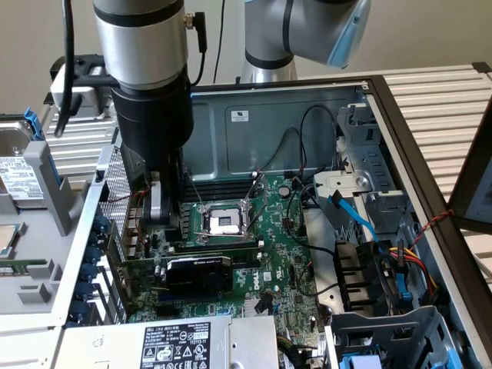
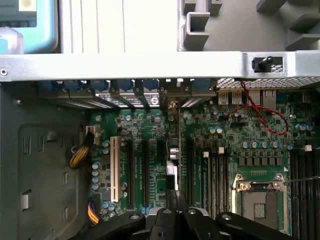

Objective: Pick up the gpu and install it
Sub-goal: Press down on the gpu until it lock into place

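The gpu (image 1: pixel 197 274), a green card with a black fan shroud, stands upright in a slot of the motherboard (image 1: pixel 288 261), its bracket end toward the case's rear slots at the exterior view's left. In the wrist view the gpu (image 2: pixel 179 145) shows edge-on as a thin line running between the expansion slots. My gripper (image 1: pixel 157 219) hangs over the card's bracket half, a little above it. Its black fingers (image 2: pixel 167 212) meet tip to tip, so my gripper (image 2: pixel 175 196) is shut with nothing visible between them. Whether the tips touch the card's upper edge I cannot tell.
The open computer case (image 1: pixel 400 146) lies on a slatted table. An empty CPU socket (image 1: pixel 224 221) sits beside the arm. Black, blue and coloured cables (image 1: pixel 361 219) cross the right half. The power supply (image 1: pixel 173 342) is at the front, and a drive (image 1: pixel 19 165) at the left.
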Motion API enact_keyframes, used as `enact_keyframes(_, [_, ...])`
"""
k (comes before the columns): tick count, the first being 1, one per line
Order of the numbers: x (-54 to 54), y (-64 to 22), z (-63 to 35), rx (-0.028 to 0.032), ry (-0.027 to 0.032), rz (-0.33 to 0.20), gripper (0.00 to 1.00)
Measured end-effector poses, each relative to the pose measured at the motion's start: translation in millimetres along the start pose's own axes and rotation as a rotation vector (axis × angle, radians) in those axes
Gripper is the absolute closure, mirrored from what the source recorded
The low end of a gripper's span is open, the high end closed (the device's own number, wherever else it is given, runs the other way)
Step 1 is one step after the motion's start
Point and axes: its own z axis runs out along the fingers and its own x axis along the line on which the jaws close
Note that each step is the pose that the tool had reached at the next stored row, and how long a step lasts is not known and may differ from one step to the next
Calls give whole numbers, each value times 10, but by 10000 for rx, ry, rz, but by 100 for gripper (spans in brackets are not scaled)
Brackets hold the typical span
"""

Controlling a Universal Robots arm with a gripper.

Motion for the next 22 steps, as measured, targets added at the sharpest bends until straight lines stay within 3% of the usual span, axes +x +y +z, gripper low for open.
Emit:
enact_keyframes(3, [-4, 71, 25, 165, -5, 0, 89])
enact_keyframes(5, [-18, 112, 47, 231, -8, 0, 89])
enact_keyframes(22, [-91, 142, 354, 250, -9, 1, 89])
